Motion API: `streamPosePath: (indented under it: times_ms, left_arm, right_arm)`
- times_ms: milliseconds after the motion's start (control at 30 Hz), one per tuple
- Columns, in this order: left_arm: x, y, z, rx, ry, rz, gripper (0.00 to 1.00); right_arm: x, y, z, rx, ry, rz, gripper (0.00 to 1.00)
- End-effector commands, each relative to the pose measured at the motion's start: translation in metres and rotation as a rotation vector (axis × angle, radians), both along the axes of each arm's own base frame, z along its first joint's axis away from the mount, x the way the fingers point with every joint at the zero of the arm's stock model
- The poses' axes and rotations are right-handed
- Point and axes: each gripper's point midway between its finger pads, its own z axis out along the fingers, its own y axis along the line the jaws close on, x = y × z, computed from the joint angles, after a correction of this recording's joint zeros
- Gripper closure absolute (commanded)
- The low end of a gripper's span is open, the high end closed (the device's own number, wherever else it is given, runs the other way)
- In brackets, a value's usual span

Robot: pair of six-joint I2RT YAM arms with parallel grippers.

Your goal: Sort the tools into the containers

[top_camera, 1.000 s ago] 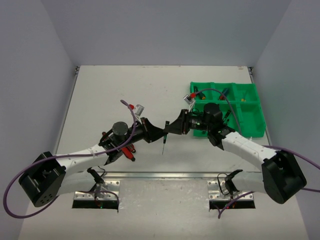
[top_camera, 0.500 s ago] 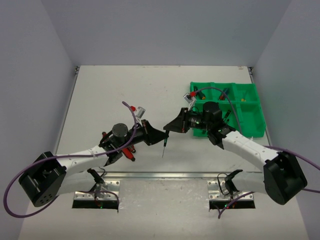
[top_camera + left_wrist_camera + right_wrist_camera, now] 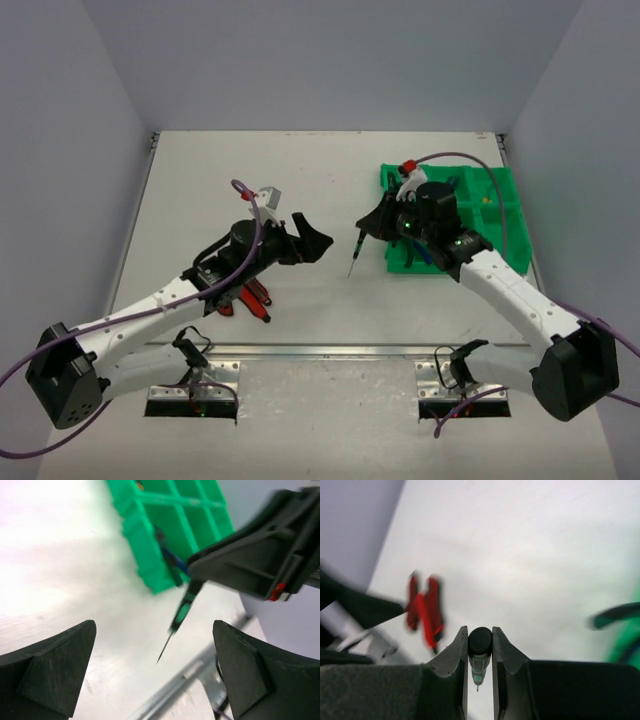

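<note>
A thin green-handled screwdriver (image 3: pixel 355 257) with a black cap hangs tip-down over the table, and my right gripper (image 3: pixel 366 232) is shut on its top end. The right wrist view shows the cap pinched between the fingers of that gripper (image 3: pixel 480 632). My left gripper (image 3: pixel 318 243) stands wide open just left of the screwdriver and holds nothing. In the left wrist view the screwdriver (image 3: pixel 181 614) hangs ahead of the open left gripper (image 3: pixel 155 680), apart from both fingers. The green tray (image 3: pixel 505 245) lies just right of the right gripper. Red-handled cutters (image 3: pixel 250 295) lie under the left arm.
The tray's near corner (image 3: pixel 150 575) shows in the left wrist view with a blue-handled tool (image 3: pixel 175 561) in it. In the right wrist view the red cutters (image 3: pixel 425 610) lie on the table far left. A metal rail (image 3: pixel 330 350) runs along the near table edge.
The left gripper opened, let go of the screwdriver and drew back from it. The right gripper carried the screwdriver to the right, toward the tray.
</note>
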Motion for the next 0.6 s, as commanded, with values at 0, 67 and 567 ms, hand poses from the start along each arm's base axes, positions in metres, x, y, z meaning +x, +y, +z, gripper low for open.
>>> streamPosePath:
  times_ms: [0, 67, 567]
  left_arm:
    - [0.014, 0.094, -0.01, 0.328, 0.081, 0.397, 0.0]
    - [0.008, 0.114, -0.005, 0.377, 0.093, 0.447, 0.0]
    - [-0.019, 0.142, -0.009, 0.5, 0.116, 0.421, 0.0]
  right_arm:
    - [0.061, -0.151, 0.017, -0.416, -0.074, -0.574, 1.0]
    - [0.069, -0.214, 0.015, -0.462, -0.011, -0.76, 1.0]
    - [0.111, -0.328, -0.034, -0.441, 0.218, -1.027, 1.0]
